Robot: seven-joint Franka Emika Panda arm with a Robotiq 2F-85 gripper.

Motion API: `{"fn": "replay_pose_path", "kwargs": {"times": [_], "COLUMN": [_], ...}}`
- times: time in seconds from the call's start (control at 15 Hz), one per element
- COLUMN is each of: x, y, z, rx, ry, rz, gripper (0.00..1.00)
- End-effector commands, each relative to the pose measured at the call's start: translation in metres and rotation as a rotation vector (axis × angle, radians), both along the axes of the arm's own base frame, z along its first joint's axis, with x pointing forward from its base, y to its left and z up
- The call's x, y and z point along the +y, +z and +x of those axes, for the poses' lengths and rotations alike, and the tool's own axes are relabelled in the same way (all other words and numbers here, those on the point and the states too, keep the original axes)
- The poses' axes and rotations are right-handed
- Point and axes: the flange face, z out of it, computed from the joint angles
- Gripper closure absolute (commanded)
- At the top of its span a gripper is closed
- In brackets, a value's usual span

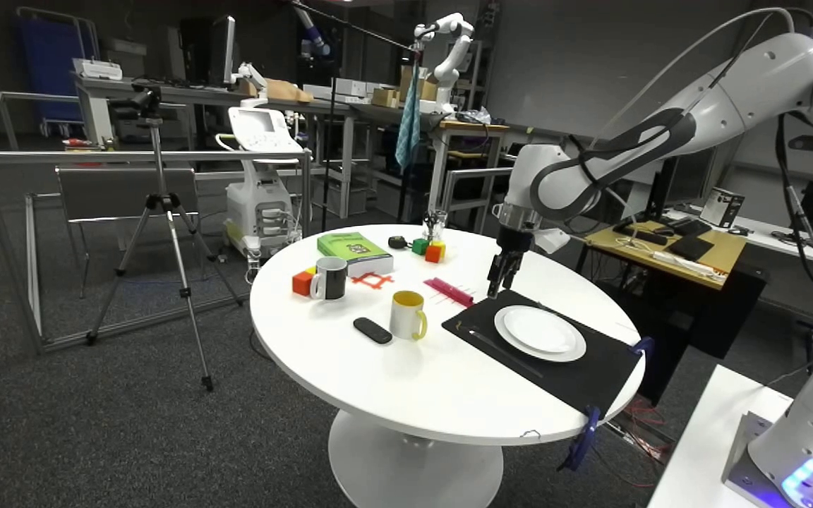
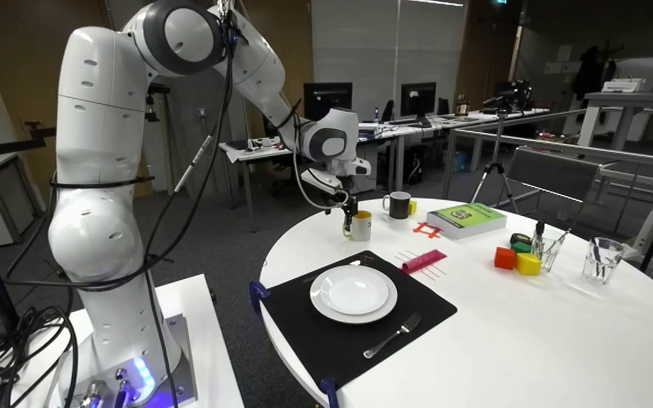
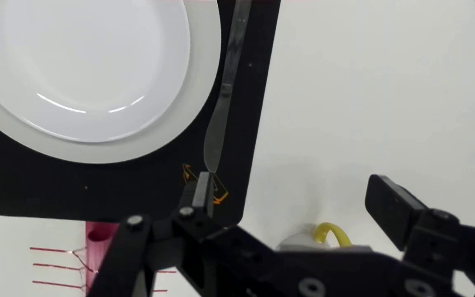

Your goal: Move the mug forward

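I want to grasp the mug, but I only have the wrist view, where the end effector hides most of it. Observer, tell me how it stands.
Observer: In both exterior views the yellow-lined mug stands upright, open end up.
Operator: Report anything close beside it.
Observer: In an exterior view a flat black oblong object lies close beside it; I can't tell whether they touch.
Operator: Check for another mug I could confuse with it.
Observer: There is one: a dark mug stands upright on the same table.
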Motion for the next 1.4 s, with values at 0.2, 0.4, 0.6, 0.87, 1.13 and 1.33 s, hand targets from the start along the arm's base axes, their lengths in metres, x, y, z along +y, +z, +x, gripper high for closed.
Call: {"fn": "replay_pose_path", "kwargs": {"times": [0.2, 0.4, 0.6, 0.87, 1.13, 1.33], "x": [0.039, 0.051, 0.055, 0.055, 0.055, 0.054], "y": [0.003, 0.008, 0.001, 0.003, 0.003, 0.001], "z": [0.016, 0.007, 0.002, 0.003, 0.003, 0.008], "rx": [0.050, 0.142, 0.140, 0.142, 0.142, 0.097], "ry": [0.048, 0.094, 0.084, 0.085, 0.086, 0.088], "rz": [0.025, 0.076, 0.060, 0.066, 0.066, 0.043], "gripper": [0.00, 0.00, 0.00, 0.00, 0.00, 0.00]}}
